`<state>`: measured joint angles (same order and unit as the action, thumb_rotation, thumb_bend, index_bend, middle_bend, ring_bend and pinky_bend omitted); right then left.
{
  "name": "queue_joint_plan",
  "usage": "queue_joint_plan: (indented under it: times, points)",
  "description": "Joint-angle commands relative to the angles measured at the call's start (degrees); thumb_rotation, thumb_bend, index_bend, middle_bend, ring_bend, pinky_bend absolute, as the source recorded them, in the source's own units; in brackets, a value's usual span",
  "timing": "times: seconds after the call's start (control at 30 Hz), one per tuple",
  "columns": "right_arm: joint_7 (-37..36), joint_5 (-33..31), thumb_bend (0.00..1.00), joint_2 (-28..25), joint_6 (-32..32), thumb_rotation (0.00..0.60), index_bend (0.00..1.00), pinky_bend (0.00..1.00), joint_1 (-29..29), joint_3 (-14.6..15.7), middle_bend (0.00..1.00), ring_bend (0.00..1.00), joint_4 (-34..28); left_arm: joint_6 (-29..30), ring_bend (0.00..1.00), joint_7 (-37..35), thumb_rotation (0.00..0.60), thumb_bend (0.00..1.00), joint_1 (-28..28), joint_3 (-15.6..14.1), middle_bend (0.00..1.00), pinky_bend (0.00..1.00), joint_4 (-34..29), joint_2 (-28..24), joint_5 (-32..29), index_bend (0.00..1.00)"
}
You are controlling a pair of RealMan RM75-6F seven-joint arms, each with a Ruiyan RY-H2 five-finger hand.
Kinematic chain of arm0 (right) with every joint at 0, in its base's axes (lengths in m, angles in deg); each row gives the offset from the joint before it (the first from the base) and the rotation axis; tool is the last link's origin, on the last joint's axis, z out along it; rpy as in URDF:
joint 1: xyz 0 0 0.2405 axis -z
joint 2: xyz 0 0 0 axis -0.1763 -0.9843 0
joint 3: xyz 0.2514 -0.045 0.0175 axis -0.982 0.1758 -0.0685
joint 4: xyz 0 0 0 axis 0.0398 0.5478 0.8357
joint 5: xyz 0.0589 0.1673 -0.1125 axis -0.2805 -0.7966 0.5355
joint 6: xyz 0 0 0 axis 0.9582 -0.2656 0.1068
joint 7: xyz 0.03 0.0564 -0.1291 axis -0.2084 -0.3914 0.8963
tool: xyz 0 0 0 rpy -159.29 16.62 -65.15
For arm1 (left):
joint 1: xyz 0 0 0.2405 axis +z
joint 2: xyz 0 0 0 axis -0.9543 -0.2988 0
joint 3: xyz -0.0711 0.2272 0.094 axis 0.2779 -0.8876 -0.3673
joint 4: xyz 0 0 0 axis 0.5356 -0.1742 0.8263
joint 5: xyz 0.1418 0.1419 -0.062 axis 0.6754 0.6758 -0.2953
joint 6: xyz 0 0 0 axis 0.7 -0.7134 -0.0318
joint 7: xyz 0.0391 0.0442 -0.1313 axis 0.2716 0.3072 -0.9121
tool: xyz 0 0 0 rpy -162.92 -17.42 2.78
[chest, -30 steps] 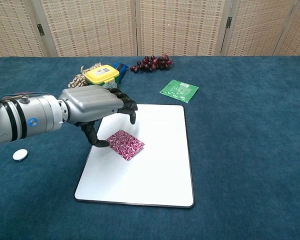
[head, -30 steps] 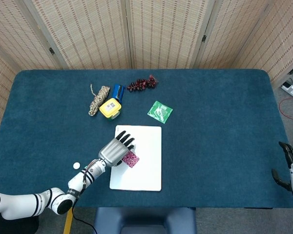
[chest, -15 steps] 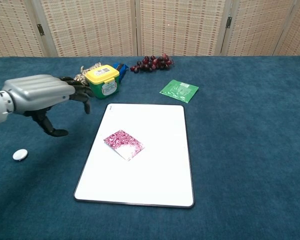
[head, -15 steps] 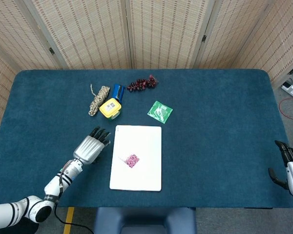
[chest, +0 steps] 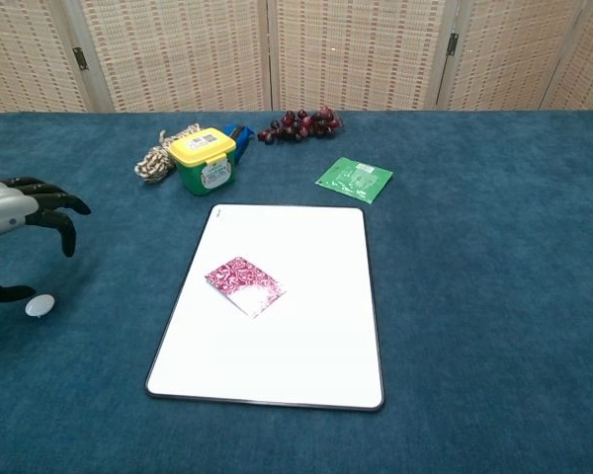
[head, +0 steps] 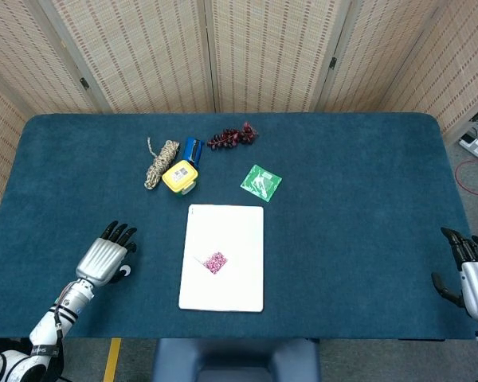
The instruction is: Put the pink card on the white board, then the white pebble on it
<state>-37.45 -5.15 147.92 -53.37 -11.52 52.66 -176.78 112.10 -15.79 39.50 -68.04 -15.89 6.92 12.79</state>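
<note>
The pink patterned card point(head: 214, 262) point(chest: 244, 283) lies flat on the white board point(head: 231, 231) point(chest: 306, 247), left of its middle, with nothing touching it. The small white pebble point(chest: 40, 305) point(head: 125, 271) lies on the blue cloth left of the board. My left hand point(head: 103, 257) point(chest: 15, 212) hovers right over the pebble, fingers spread and curved downward, holding nothing; in the head view it hides part of the pebble. My right hand point(head: 470, 274) stays at the table's far right edge, fingers apart and empty.
Behind the board sit a yellow-lidded tub point(chest: 205, 158), a coil of rope point(chest: 156, 156), a blue object point(head: 193, 148), a bunch of dark grapes point(chest: 299, 123) and a green packet point(chest: 354, 179). A folding screen stands behind the table.
My left hand let the card lie on the board, then drew back left across the cloth until it came over the pebble. The right hand barely shifted.
</note>
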Motion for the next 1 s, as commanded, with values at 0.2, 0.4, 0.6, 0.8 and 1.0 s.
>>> queue_joint_plan:
  times: [0.2, 0.4, 0.6, 0.8, 1.0]
  points:
    - [1.1, 0.5, 0.38, -0.2, 0.1, 0.6, 0.08, 0.09, -0.5, 0.0, 0.16, 0.18, -1.1, -0.9, 0.09, -2.5, 0.6, 0.33, 2.2, -0.8, 0.13, 0.0, 3.9, 1.7, 1.3, 0.41]
    - [1.6, 0.6, 0.38, -0.4, -0.1, 0.6, 0.08, 0.09, -0.4, 0.0, 0.16, 0.18, -1.7, -2.4, 0.1, -3.7, 0.6, 0.33, 2.8, -0.4, 0.13, 0.0, 6.2, 3.2, 1.6, 0.41]
    - [1.8, 0.5, 0.38, -0.7, -0.4, 0.6, 0.08, 0.09, -0.3, 0.1, 0.16, 0.18, -2.0, -3.1, 0.1, -4.7, 0.6, 0.33, 2.9, 0.6, 0.13, 0.0, 7.7, 4.1, 1.7, 0.43]
    - [1.9, 0.4, 0.38, -0.8, -0.2, 0.6, 0.08, 0.09, -0.4, 0.2, 0.16, 0.18, -2.1, -4.1, 0.1, -5.2, 0.6, 0.33, 3.1, 1.3, 0.13, 0.0, 8.4, 4.2, 1.6, 0.44]
    - [2.1, 0.5, 0.38, -0.9, -0.1, 0.6, 0.08, 0.09, -0.6, 0.1, 0.16, 0.18, -2.4, -4.6, 0.1, -5.5, 0.6, 0.33, 3.4, 1.8, 0.13, 0.0, 8.7, 4.4, 1.9, 0.44]
